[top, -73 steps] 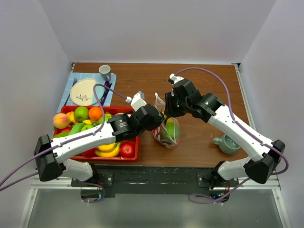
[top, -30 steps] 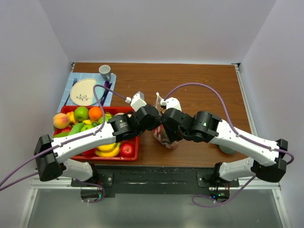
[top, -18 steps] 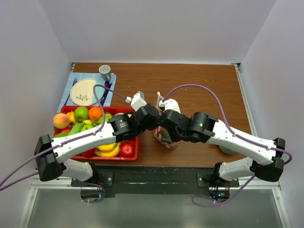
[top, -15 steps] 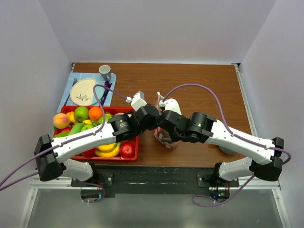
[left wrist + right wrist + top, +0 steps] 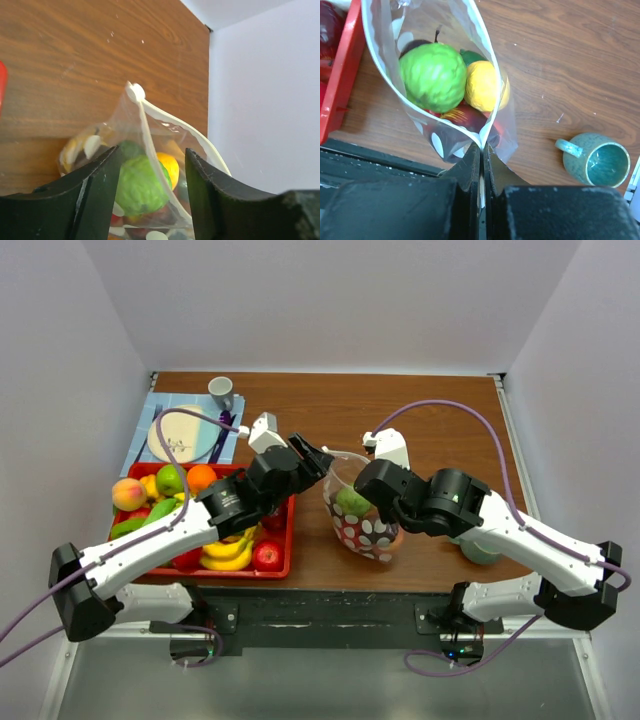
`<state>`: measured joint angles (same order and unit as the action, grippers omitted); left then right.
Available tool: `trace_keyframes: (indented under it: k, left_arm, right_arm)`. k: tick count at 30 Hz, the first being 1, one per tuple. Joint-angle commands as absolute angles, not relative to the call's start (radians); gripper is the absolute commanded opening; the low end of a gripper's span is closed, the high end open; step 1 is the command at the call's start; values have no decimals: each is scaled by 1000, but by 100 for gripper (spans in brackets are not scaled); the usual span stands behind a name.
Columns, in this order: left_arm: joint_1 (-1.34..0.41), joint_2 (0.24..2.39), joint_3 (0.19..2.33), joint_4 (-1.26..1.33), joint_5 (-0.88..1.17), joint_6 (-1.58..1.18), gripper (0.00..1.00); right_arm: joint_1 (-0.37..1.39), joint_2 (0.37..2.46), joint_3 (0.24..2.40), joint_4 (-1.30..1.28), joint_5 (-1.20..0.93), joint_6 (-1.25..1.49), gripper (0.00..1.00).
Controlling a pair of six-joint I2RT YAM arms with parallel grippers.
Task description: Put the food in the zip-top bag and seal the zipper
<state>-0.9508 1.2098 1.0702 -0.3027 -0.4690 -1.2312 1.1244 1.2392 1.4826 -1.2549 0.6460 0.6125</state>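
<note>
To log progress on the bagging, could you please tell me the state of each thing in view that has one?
zip-top bag: mouth open, green fruit and yellow fruit inside
zipper: unsealed
left gripper: open, holding nothing
right gripper: shut on the bag's mouth edge
teal mug: upright, empty
grey cup: upright
red tray: loaded, bananas included

Glossy clear plastic zip-top bag [image 5: 366,527], matt wooden table [image 5: 425,410]
</note>
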Motion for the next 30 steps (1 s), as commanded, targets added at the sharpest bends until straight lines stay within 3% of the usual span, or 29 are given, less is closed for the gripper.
trace_keyframes:
  k: [1,5,12,16,21,27,30]
  left_arm:
    - [-908,1143,1033,-253,-566,-1127,60]
    - [-829,1161,1055,-321,-543,-1184,55]
    - [-626,1305,1155,-399,-185,-1288,53]
    - [-540,1370,1094,-245,90,-1307,51]
    - [-525,1431,1089,-66,296,-1114,51]
    - [-517,1420,945,439,353,-864,51]
    - [-515,1428,890,573,409,-666,50]
  right_arm:
    - [1121,1224,1480,-1258,681,629,0]
    - [1123,1198,1424,-1267,661,666,0]
    - [1123,1126,1290,-1180,595,675,0]
    - [1123,1118,1261,-1186,612,690,0]
    - [1123,1120,1281,-1204,641,696,0]
    - [1123,1115,1330,-1221,690,693,0]
    - [1123,1121,1348,-1215,698,681,0]
